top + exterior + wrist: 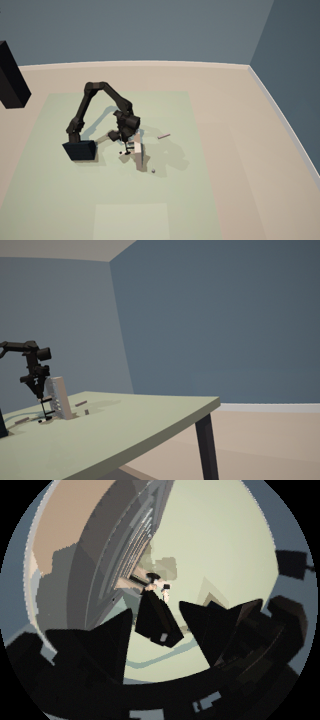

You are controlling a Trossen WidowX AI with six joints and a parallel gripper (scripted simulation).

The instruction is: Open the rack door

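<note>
The pale upright rack (138, 155) (64, 400) (97, 555) stands on the table, its slotted side toward the arm. A thin black upright rod (43, 407) with short black crossbars stands beside that side. The black block-shaped handle (159, 620) is above the rod. My gripper (39, 392) (155, 608) is open and points down, its fingers on either side of the handle. The wrist view shows gaps between the handle and both fingers. In the top view the arm hides the handle. I cannot clearly make out the door panel or its angle.
A pinkish bar (163, 135) (81, 403) and a small grey cube (153, 170) (86, 411) lie beyond the rack. Another bar (21, 420) lies on the arm's side. The arm's dark base block (83, 151) stands left of the rack in the top view.
</note>
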